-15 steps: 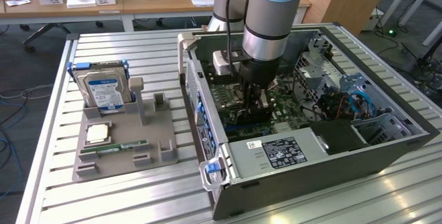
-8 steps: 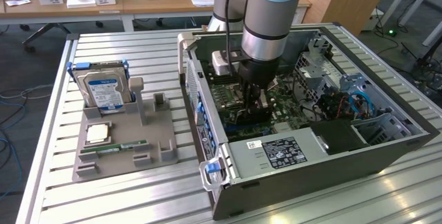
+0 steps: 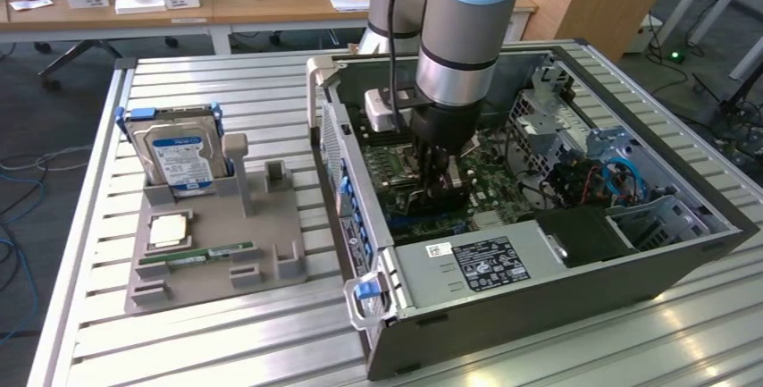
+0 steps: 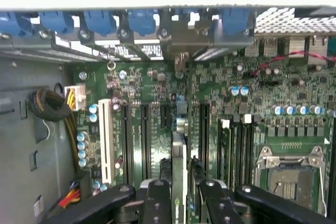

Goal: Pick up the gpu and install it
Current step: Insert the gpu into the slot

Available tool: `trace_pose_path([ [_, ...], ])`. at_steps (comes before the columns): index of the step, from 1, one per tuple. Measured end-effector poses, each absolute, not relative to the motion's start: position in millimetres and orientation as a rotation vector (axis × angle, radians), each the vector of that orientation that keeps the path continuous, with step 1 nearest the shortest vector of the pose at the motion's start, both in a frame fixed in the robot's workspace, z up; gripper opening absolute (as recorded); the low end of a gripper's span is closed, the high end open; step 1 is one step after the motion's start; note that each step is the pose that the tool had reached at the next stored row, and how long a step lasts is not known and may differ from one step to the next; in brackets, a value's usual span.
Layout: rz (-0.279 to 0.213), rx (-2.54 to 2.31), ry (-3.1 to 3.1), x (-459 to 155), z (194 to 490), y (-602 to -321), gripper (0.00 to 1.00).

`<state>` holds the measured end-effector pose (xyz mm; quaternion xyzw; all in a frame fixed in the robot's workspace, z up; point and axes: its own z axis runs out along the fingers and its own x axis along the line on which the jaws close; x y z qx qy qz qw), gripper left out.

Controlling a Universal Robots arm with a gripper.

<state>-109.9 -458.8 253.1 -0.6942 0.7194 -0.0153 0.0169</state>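
We see the open computer case (image 3: 560,271) on the slatted worktop (image 3: 238,333); inside, the tool (image 4: 181,192) pinches the gpu (image 4: 179,156) edge-on above the motherboard (image 4: 236,114). Beside the case, a grey holder (image 3: 214,253) carries a hard drive (image 3: 179,155).

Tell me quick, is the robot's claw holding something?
Gripper: closed on the thin dark flat gpu card, held edge-on over the green motherboard.

The computer case (image 3: 524,226) lies open on the table (image 3: 238,351), with the parts stand (image 3: 214,253) at the exterior view's left. On the stand, the hard drive (image 3: 179,159) sits far, the memory stick (image 3: 197,255) near (the gpu (image 4: 178,182) is inside the case, over the motherboard (image 4: 236,114)).
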Motion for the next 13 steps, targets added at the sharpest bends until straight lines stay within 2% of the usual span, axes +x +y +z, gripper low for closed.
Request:
trace_pose_path([
  [13,-0.047,-2.157,2.235,-109.9,255.7,-458.8,0.25],
])
